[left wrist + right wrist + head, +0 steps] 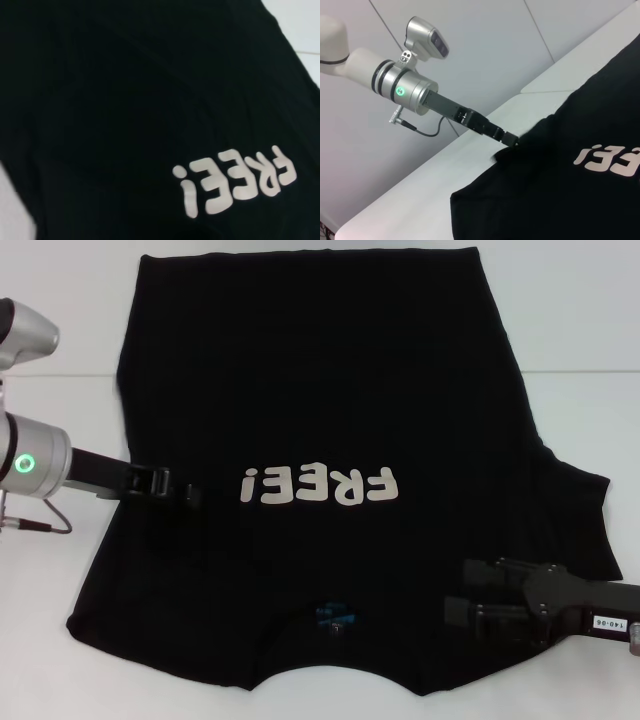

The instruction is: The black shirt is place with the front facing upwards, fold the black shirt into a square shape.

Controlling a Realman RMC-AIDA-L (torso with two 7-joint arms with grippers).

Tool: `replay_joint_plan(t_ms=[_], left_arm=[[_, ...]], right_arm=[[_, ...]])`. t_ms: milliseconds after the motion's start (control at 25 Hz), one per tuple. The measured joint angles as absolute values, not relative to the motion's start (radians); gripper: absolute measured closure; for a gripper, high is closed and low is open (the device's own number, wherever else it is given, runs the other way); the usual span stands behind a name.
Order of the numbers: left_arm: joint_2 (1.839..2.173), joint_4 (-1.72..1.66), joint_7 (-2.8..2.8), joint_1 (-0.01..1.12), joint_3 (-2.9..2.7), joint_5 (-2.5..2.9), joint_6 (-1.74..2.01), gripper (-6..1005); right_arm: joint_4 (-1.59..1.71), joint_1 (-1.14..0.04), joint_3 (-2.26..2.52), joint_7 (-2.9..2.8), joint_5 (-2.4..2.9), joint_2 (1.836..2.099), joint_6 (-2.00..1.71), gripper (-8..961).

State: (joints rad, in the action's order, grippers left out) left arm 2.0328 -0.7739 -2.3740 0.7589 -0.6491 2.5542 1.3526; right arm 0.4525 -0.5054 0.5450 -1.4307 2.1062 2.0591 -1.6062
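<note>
Shirt (330,400) flat on counter (60,400), front up | left claw (190,495) on left sleeve edge, grip unclear | right claw (470,612) near-right, jaws look parted, empty | pinch both edges firmly, fold evenly.

The left arm (35,462) is a silver-grey cylinder with a glowing green ring light, a thin dark cable looping beneath it, and a rounded silver camera housing on top. Its gripper (185,492) is narrow, black and boxy. The right gripper (500,602) is black, layered and angular, with a white label printed in small dark characters.
</note>
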Motion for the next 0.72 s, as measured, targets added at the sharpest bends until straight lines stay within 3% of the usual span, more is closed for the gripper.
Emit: replay_joint_plan(t_ms=[120,560,720], left_arm=[[2.038,-0.773,-2.370,0.762,-0.651,2.533,1.353,905],[2.044,-0.731,-2.278,0.754,-0.652,2.357,1.368,521],[2.039,-0.751,-2.228,0.729,-0.617,2.314,1.386,520]], right_arm=[[0.452,-0.505,0.545,-1.431,2.106,2.060,-1.606,25],[0.452,-0.500,0.540,-1.431,2.106,2.059,-1.610,25],[0.453,-0.486,0.482,-1.419,2.106,2.053,-1.659,25]])
